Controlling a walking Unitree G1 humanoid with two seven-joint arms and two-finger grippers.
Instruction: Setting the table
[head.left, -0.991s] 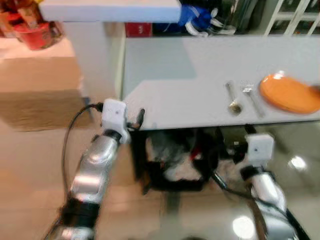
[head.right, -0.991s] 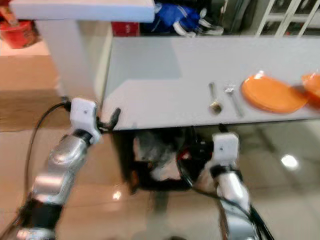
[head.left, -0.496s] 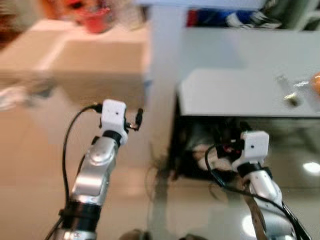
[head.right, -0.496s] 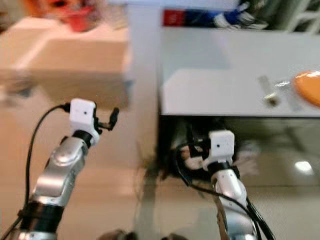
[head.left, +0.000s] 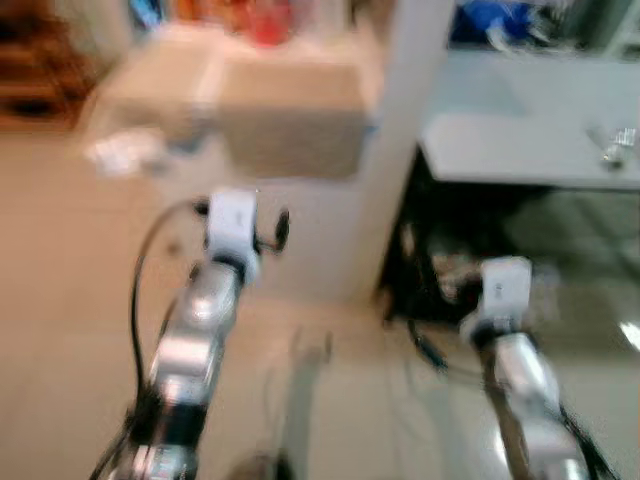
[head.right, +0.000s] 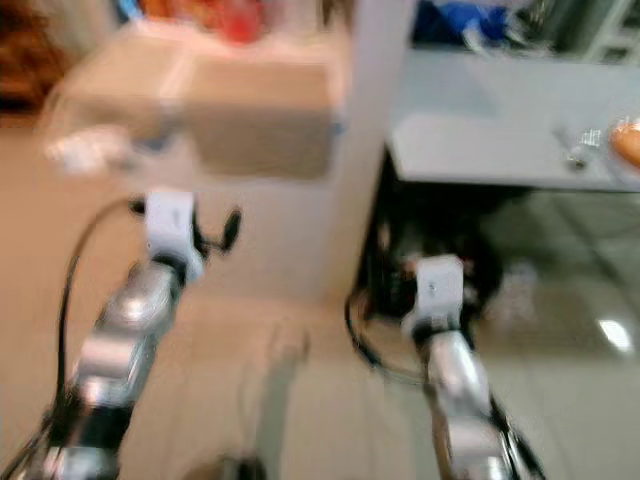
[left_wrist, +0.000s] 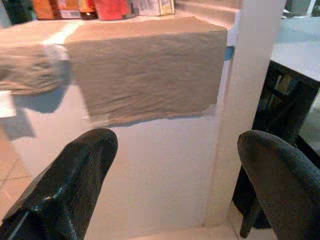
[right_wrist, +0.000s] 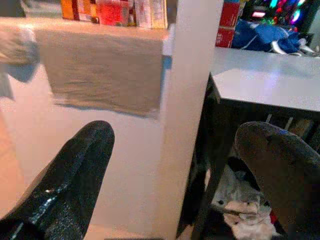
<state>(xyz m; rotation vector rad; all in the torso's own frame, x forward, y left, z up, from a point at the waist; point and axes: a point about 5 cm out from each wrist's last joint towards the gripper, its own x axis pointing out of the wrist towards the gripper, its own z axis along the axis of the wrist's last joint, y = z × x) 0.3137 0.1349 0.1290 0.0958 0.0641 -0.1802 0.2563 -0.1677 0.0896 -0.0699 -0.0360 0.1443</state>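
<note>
1. Left gripper (left_wrist: 172, 185) hangs empty, fingers spread, facing a cloth-draped counter (left_wrist: 145, 75).
2. Right gripper (right_wrist: 175, 185) is likewise spread and empty.
3. The table (head.left: 520, 150) with cutlery (head.left: 612, 148) lies well apart, off to the right.

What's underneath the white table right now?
Under the white table, a dark space holds a crumpled pale heap with a red bit and black cables. What the heap is, and anything deeper in the shadow, cannot be made out.

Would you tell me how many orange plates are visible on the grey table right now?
1: an orange plate sits at the right edge of the grey table, beside the cutlery. Others may lie outside the frame.
</note>
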